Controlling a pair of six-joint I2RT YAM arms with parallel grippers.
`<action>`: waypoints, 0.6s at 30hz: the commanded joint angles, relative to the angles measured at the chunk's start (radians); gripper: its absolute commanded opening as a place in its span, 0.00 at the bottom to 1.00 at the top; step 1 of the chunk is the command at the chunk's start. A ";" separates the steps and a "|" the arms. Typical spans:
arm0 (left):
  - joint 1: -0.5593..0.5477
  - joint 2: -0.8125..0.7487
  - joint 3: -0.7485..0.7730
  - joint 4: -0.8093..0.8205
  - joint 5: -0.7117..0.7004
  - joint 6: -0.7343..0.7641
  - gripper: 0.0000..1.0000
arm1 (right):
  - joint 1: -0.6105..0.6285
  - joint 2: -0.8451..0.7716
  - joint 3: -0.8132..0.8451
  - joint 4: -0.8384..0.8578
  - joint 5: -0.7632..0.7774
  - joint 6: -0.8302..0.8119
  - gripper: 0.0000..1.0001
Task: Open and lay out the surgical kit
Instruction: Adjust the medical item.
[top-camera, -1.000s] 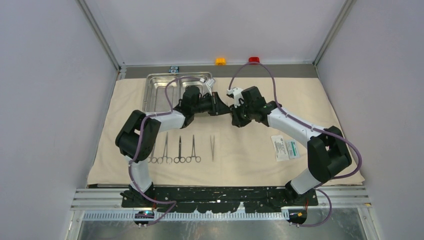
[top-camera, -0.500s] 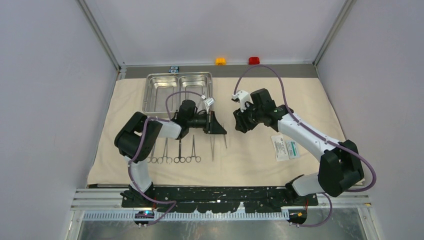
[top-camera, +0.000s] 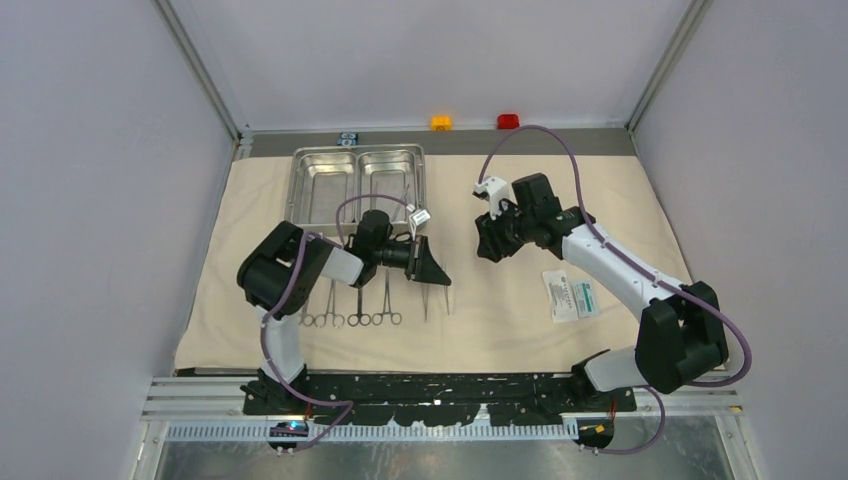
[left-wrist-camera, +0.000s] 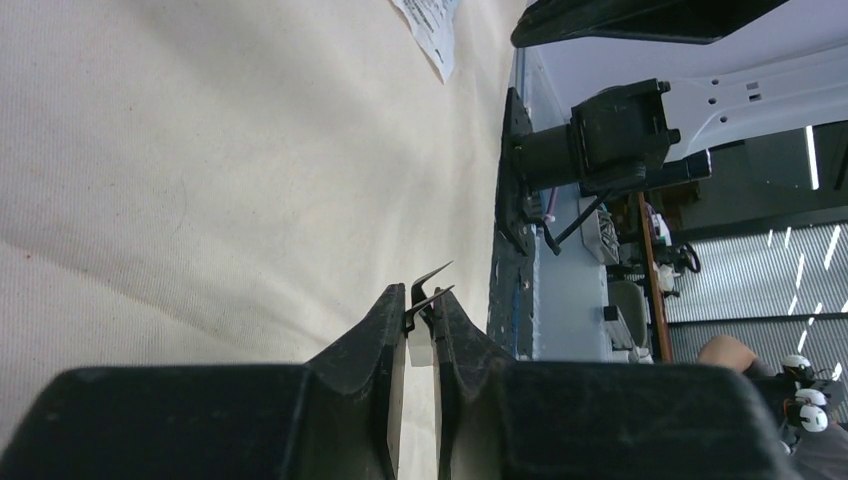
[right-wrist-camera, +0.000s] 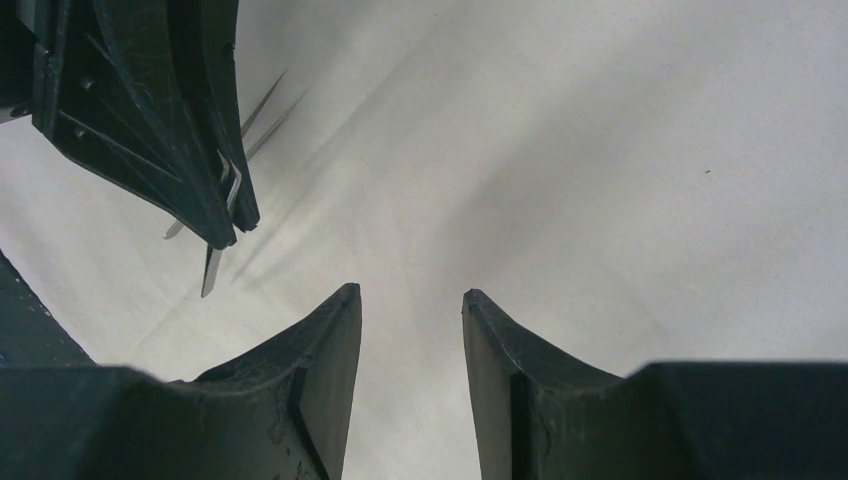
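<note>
Since a second ago, left claw (left-wrist-camera: 420, 300) moved nearer, clenched on tweezers (left-wrist-camera: 432, 283); right claw (right-wrist-camera: 410, 300) released, empty. I judge tweezers light, springy, slippery: pinch flat sides.

Bright, even light; soft shadows

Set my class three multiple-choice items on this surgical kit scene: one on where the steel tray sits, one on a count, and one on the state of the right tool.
1. Where on the cloth is the steel tray?
A far left corner; B near right corner; C centre.
2. How many compartments has the tray?
A one; B two; C four.
3. The right tool is:
A shut on the tray; B shut on the cloth; C open and empty.

Key:
1 A, the top view shows it at the cloth's far left.
2 B, one divider splits it.
3 C, its fingers stand apart over bare cloth.
</note>
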 joint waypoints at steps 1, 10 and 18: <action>0.017 0.024 0.008 0.052 0.065 -0.006 0.10 | -0.006 0.005 0.009 0.005 -0.025 -0.013 0.47; 0.032 0.056 0.045 -0.101 0.056 0.082 0.12 | -0.012 0.019 0.009 0.002 -0.044 -0.019 0.47; 0.032 0.065 0.045 -0.126 0.074 0.094 0.13 | -0.012 0.038 0.012 0.002 -0.054 -0.021 0.47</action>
